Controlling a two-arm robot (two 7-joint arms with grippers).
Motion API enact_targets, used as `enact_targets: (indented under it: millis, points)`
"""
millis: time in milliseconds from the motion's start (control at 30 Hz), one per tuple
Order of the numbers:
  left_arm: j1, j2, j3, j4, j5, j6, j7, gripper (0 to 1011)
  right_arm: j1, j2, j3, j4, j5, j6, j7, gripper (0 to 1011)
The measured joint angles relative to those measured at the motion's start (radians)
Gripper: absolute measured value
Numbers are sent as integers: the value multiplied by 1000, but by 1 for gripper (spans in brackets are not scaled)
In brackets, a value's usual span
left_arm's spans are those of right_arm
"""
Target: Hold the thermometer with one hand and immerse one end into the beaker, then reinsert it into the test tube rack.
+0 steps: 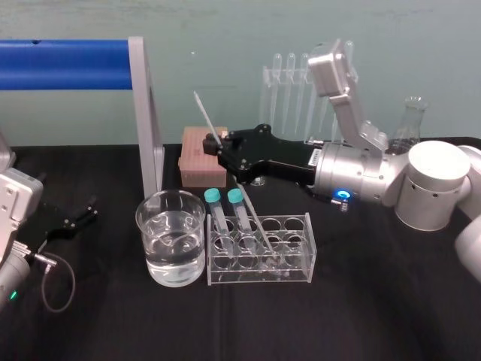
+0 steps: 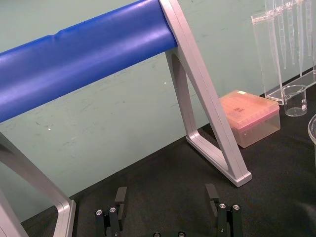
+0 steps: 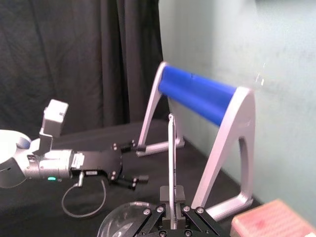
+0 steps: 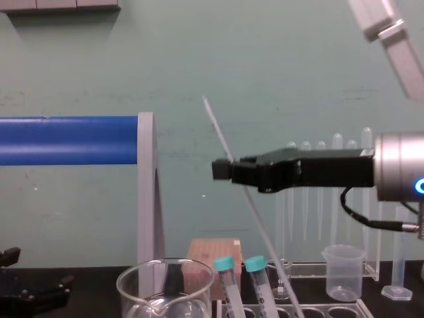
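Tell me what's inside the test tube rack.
The rack holds two teal-capped tubes at its left end and the thermometer, slanting into a middle hole, held by the right gripper. Whether its tip touches bottom is unclear. Left gripper sits open, far left.

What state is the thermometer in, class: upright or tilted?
Tilted. The right gripper grips the thermometer; its lower end is in the rack, its top leans left. Left gripper parked at left.
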Motion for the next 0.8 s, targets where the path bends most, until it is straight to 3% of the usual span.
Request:
enact_targets:
  millis: [200, 333, 433, 567, 800]
  points:
    - [0, 0, 0, 0, 0, 0, 0, 1008, -65, 14, 63, -56, 10, -115, -15, 52]
    - [0, 0, 0, 0, 0, 0, 0, 1008, -92, -10, 143, -82, 113, -170, 9, 52]
    - [0, 0, 0, 0, 0, 0, 0, 1008, -89, -22, 170, -90, 160, -180, 27, 52]
    - [0, 0, 0, 0, 0, 0, 0, 1008, -38, -35, 200, -98, 211, -198, 61, 52]
    - [0, 0, 0, 0, 0, 0, 0, 1008, 80, -59, 177, -52, 220, -209, 125, 52]
